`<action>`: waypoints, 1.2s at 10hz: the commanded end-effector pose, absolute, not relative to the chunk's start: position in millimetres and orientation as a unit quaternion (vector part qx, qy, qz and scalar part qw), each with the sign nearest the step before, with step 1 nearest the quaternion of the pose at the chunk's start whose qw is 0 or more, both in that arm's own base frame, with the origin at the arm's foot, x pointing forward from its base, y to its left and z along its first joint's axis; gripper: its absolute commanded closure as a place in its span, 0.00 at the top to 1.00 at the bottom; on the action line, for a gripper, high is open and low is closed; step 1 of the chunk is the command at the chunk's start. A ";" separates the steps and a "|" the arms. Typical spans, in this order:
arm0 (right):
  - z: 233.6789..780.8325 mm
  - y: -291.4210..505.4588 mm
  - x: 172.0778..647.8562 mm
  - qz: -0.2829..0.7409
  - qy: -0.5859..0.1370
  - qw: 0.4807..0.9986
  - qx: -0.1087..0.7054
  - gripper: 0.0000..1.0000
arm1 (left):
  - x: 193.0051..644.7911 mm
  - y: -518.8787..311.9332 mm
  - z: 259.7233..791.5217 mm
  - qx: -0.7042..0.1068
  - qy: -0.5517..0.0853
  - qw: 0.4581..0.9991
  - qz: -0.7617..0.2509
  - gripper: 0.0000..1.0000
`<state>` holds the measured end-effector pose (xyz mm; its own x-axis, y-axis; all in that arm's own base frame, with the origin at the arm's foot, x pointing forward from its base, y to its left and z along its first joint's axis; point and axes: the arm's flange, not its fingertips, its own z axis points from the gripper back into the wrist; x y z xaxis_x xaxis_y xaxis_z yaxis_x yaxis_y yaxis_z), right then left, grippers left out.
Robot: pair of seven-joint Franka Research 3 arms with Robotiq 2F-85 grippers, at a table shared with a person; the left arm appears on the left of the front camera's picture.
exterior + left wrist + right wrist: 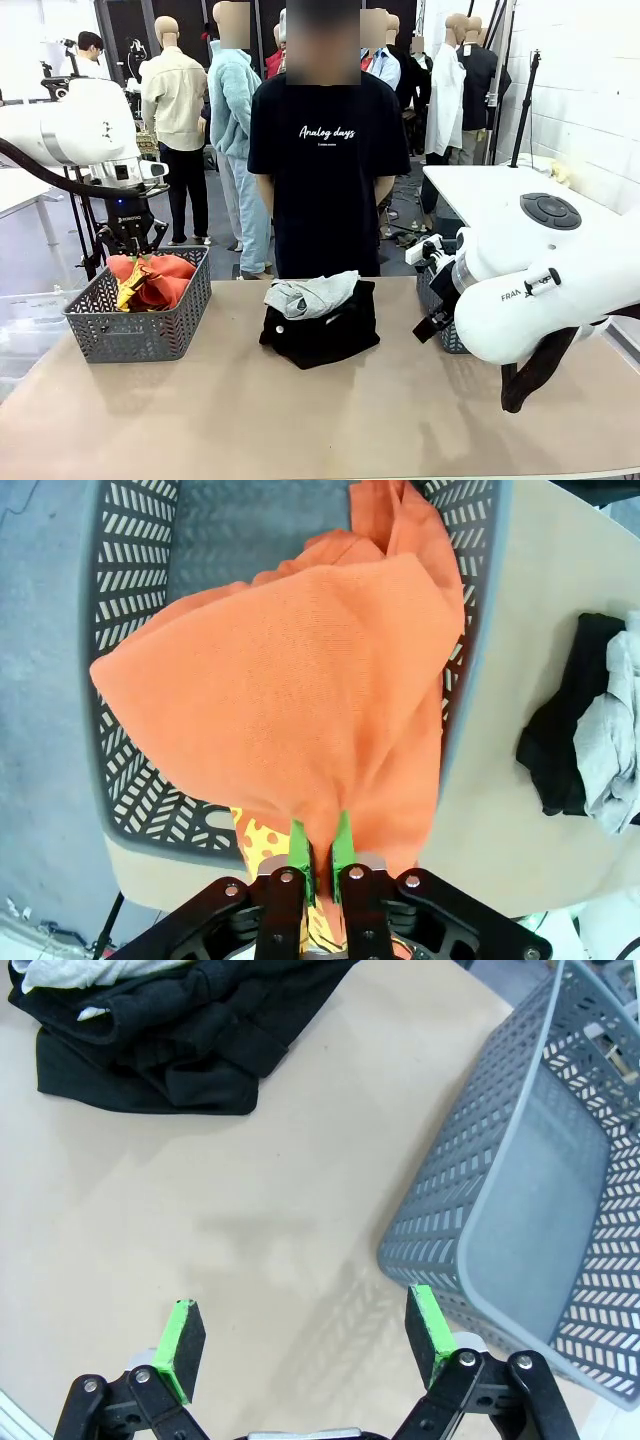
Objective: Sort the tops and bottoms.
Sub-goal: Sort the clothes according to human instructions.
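The left arm (70, 125) hangs over the grey left basket (140, 330) at the robot's left end of the worktop (300, 420), and its jaws are closed on the red-orange top (152, 282). In the left wrist view the two green pads (298, 855) pinch a fold of that top (290, 690), whose cloth spreads from the grip down into the basket (130, 600), with a yellow patch (255, 845) showing just beside the pads. From the front the top lies bunched inside the basket, rising a little above its rim. In the middle of the worktop, in front of the person (325, 160) in a black T-shirt at the far side, the black bottoms (320, 335) lie in a heap, and the pale grey top (310, 295) rests crumpled on the heap's far part. The left wrist view shows the same pile on the worktop, apart from the basket, the grey top (610, 750) lying on the black bottoms (560, 750). The right arm (540, 290) reaches in from the robot's right, and its jaws stand wide open with nothing between the green pads (183, 1345), over bare worktop (250, 1210). Just beside them stands the grey right basket (530, 1190), with no garment visible inside it, while the black bottoms (170, 1040) and an edge of the grey top (90, 972) lie farther off.
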<state>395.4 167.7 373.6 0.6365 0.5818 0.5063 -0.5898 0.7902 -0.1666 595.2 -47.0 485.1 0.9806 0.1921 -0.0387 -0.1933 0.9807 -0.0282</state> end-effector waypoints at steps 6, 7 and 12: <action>373.3 167.8 395.1 0.323 -0.277 0.905 0.008 1.00 | 633.7 -28.2 489.6 0.005 -0.054 0.989 0.134 0.77; 373.3 167.8 395.1 0.323 -0.277 0.905 0.008 1.00 | 636.9 -27.8 494.2 0.007 -0.061 0.989 0.137 0.96; 373.3 167.8 395.1 0.323 -0.277 0.905 0.008 1.00 | 630.1 -43.5 541.6 0.047 -0.102 0.987 0.118 1.00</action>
